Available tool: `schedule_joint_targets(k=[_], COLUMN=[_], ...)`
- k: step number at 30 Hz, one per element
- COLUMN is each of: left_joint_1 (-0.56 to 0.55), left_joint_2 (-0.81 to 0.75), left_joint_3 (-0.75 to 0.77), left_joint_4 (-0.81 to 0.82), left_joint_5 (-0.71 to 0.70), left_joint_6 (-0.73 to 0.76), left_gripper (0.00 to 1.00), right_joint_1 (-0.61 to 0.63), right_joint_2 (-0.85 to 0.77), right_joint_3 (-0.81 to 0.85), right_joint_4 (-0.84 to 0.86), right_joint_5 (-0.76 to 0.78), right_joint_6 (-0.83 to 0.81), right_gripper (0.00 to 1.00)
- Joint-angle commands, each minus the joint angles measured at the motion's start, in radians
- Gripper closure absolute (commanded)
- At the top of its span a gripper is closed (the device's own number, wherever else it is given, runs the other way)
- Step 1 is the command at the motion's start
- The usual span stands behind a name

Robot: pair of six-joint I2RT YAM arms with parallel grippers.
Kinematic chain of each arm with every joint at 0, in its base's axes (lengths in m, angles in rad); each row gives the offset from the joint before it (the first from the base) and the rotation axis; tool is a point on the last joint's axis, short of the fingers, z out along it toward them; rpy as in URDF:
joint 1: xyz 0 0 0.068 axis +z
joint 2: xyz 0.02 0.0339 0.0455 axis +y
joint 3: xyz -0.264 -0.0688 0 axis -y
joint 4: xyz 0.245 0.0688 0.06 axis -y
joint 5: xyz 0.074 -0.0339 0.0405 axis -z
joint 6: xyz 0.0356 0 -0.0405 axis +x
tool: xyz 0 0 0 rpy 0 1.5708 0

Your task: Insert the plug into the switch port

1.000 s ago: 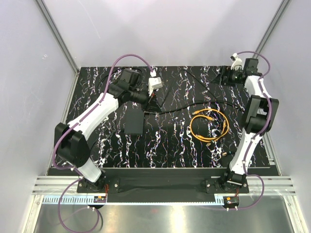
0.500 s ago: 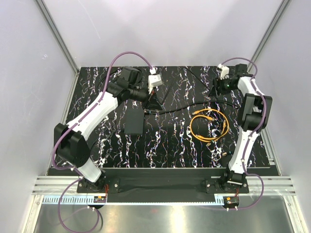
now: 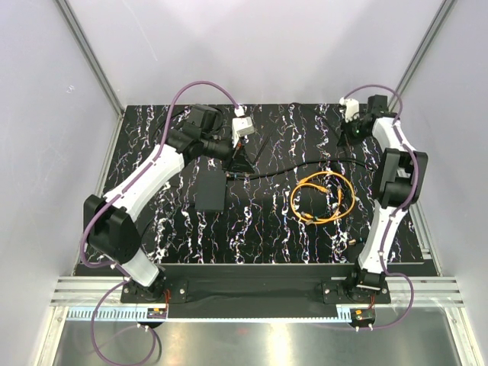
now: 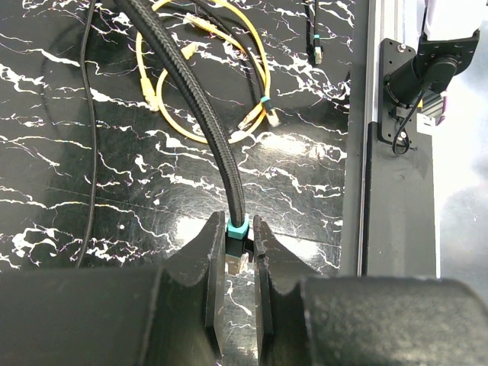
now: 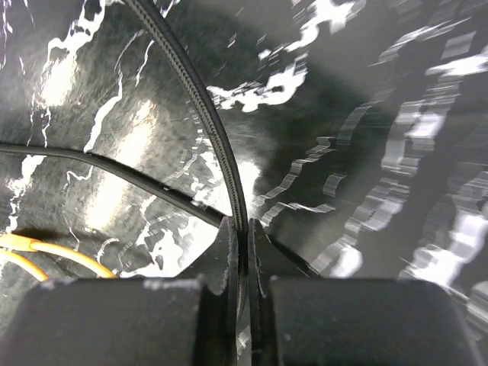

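We see our left gripper (image 4: 237,229) closed on a connector (image 4: 236,248) with a teal boot, its fingers (image 4: 212,253) pressing on either side. From it a braided black cable (image 4: 194,99) climbs toward the top left over the black marbled table (image 4: 305,191). Beyond lies the coiled orange cable (image 4: 140,57), with two plug tips (image 4: 270,117) close together. A thin black cable (image 4: 91,137) runs down the left.

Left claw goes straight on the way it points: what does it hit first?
Probably the bare marbled tabletop just beyond the left claw, which grips the braided black cable's teal-collared connector. The orange cable coil lies farther off; depth is uncertain.
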Motion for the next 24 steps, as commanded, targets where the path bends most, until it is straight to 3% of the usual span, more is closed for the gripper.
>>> schedule_joint_targets(k=[1, 7, 19, 24], left_joint_1=[0.005, 0.009, 0.017, 0.018], left_joint_2=[-0.062, -0.082, -0.090, -0.094], left_joint_3=[0.010, -0.001, 0.000, -0.001], left_joint_4=[0.009, 0.005, 0.006, 0.000], left_joint_5=[0.017, -0.008, -0.009, -0.012], left_joint_6=[0.027, 0.039, 0.036, 0.039], left_gripper=[1.00, 1.00, 1.00, 1.00], right_joint_1=[-0.008, -0.006, 0.071, 0.107], right_joint_2=[-0.212, -0.306, -0.614, -0.705], right_joint_3=[0.004, 0.053, -0.190, -0.333], right_joint_4=[0.110, 0.170, 0.420, 0.484], right_joint_5=[0.088, 0.197, 0.210, 0.234], right_joint_6=[-0.051, -0.149, -0.379, -0.681], right_gripper=[1.00, 1.00, 1.00, 1.00])
